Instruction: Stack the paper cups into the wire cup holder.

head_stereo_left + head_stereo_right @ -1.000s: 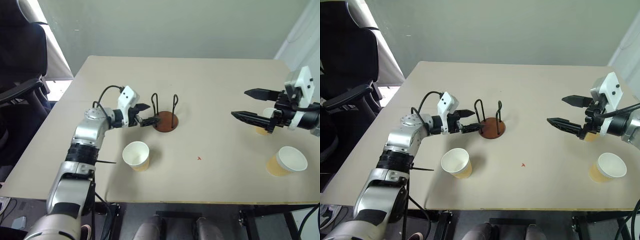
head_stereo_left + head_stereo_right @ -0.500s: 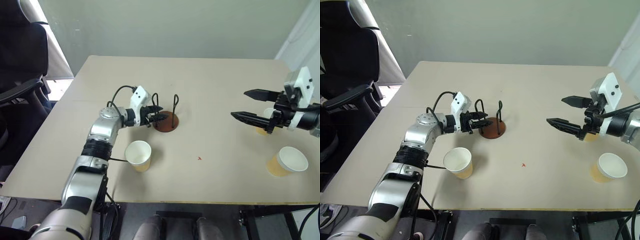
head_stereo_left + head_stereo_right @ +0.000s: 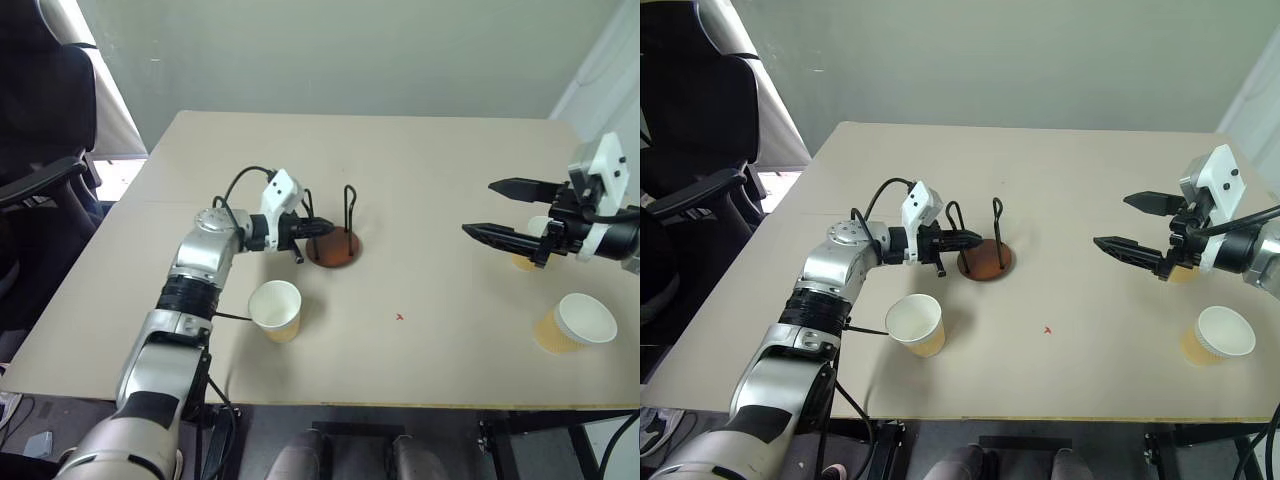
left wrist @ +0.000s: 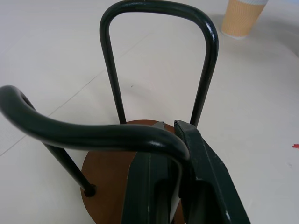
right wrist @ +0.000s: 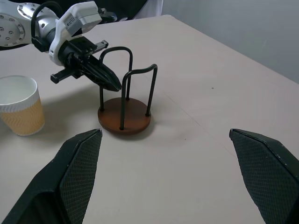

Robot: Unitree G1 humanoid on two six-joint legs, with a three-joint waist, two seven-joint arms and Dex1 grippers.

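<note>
now the left pincer has clamped the wire cup holder.

Beige table, pale green wall, black chair at left.

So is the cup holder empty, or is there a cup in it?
Empty. The wire cup holder has nothing between its loops, just its bare brown base. The nearest paper cup stands on the table beside it.

The cup behind the right gripper is mostly getting blocked by its fingers, just a bit of one paper cup is peeking out. In the left wrist view another paper cup is getting cropped at the top edge, and the wire cup holder base is running off the bottom.
</note>
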